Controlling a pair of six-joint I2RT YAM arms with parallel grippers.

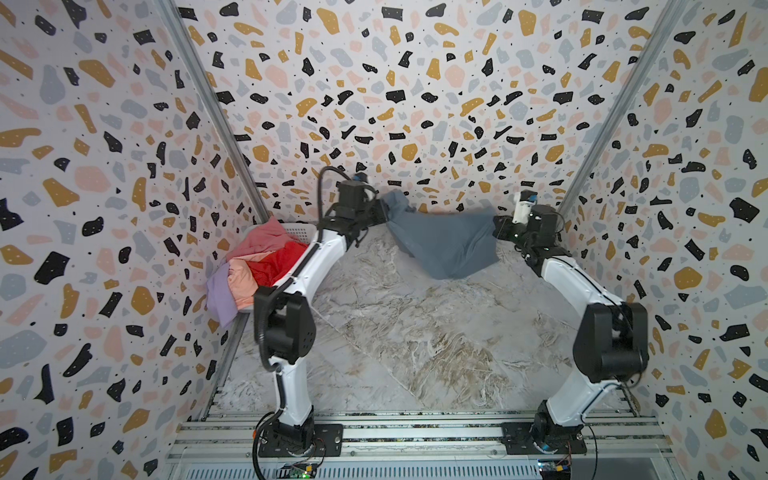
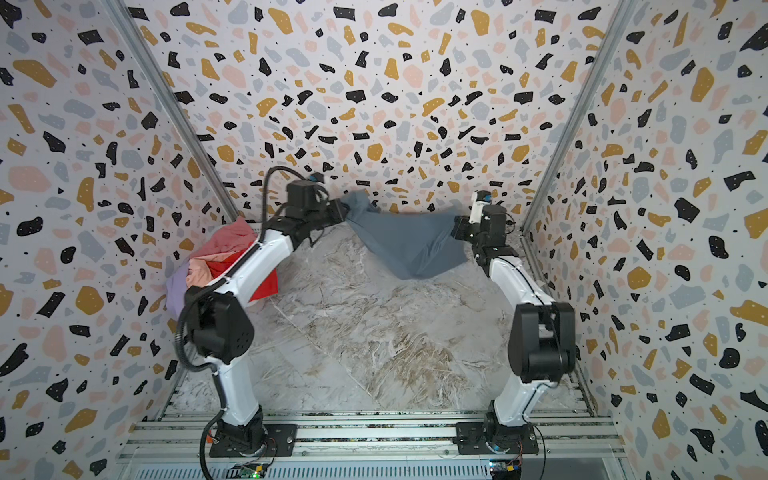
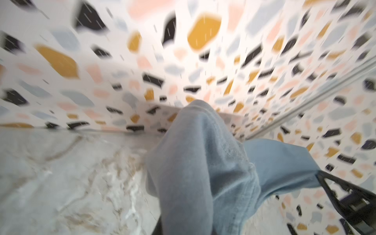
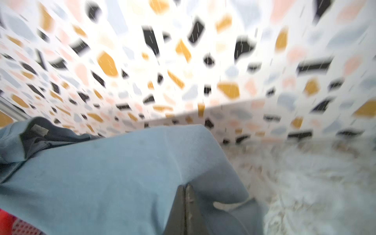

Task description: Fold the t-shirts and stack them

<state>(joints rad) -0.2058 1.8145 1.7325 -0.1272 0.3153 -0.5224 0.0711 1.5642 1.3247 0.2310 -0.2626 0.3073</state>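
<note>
Well, you had the slate grey-blue t-shirt (image 1: 444, 245) lifted off the marble table (image 1: 415, 340), well apart from the basket (image 1: 291, 227), slung in a sagging curve between both arms. The left gripper (image 1: 380, 214), the one nearer the basket, was clamped on a thick bunched wad of that cloth. The right gripper (image 1: 498, 230), far from the basket, was pinched tight on a thin edge. The red t-shirt (image 1: 278, 262), pink t-shirt (image 1: 266, 237), peach t-shirt (image 1: 243, 278) and lavender t-shirt (image 1: 218, 295) lay heaped in and over the basket. To spread it well, you probably needed to draw the grippers apart until the sag went out. Then level the top edge and lay the shirt flat on bare table away from the basket's overhanging heap. The bulky left grip likely held several layers, so you had reason to watch for twist. Cloth covered the left jaws in the left wrist view, both wrist views were smeared, and the shirts and the left arm (image 1: 316, 257) hid most of the basket. You could not tell which part of the shirt each gripper held, nor whether its lowest fold touched the table.
</note>
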